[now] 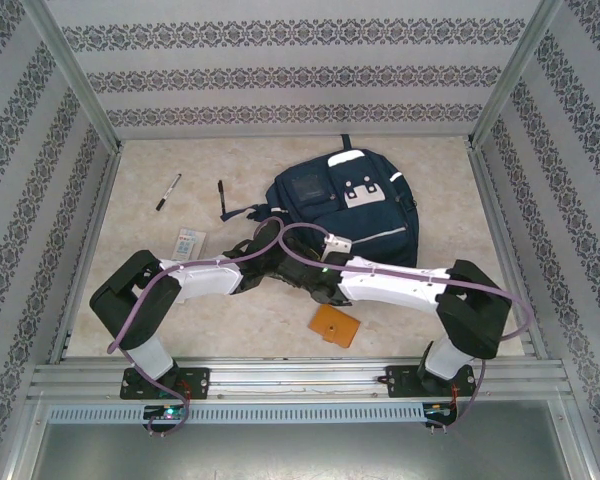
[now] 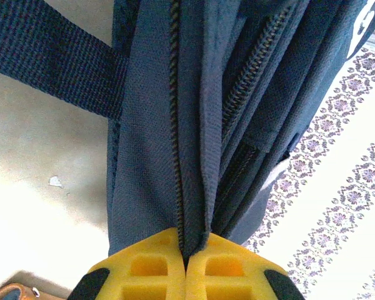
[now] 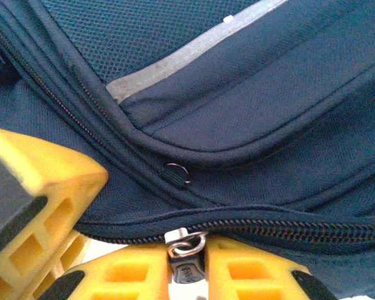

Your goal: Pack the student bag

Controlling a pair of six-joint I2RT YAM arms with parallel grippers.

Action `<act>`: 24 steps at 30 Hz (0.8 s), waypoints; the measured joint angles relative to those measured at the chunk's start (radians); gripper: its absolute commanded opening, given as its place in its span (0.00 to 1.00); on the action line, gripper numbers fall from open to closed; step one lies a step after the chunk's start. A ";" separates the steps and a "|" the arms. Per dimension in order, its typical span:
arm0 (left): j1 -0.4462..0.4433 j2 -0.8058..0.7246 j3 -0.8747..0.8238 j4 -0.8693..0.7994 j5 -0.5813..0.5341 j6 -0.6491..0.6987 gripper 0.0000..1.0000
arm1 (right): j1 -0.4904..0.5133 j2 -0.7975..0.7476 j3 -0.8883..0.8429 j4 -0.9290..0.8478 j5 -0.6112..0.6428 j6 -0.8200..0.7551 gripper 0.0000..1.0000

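Top view: large navy-blue fabric backpack with thin white stripes and white-grey front patches, the student bag point(image 1: 345, 205). It lies flat on the pale table point(image 1: 240, 330), front up, from centre out toward 1 o'clock. Both arms reach in to its near edge at 6–7 o'clock and meet there.

Left gripper point(image 2: 187, 253): yellow lattice jaws pressed together on a fold of the bag's navy cloth, with a line of zip teeth running straight up out of the pinch. Judged purpose: anchor and tension. With the seam pinned, the cloth cannot bunch or slide along with a zip being drawn.

Right gripper point(image 3: 187, 257): jaws drawn in on the small metal-ringed black zipper pull point(image 3: 185, 242), which sits squarely between them. It looks clamped or all but clamped. The closed zip track runs off toward 3 o'clock just above the fingertips. A second yellow finger at 9 o'clock in this view is presumably the left gripper's, so the two holds sit just beside each other.

Judged step: opening the main compartment, one hand bracing and the other ready to pull.

Loose items wait outside the bag. A flat tan leather wallet point(image 1: 335, 325) lies at its 6 o'clock. A small white card-like slab point(image 1: 188, 242) lies near the left forearm at 9 o'clock. A slim black-and-white marker pen point(image 1: 168, 192) is well apart at 9–10 o'clock.
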 measured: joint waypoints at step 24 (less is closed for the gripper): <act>0.001 0.022 0.004 0.029 -0.006 0.002 0.00 | -0.113 -0.068 -0.061 0.112 -0.135 -0.381 0.00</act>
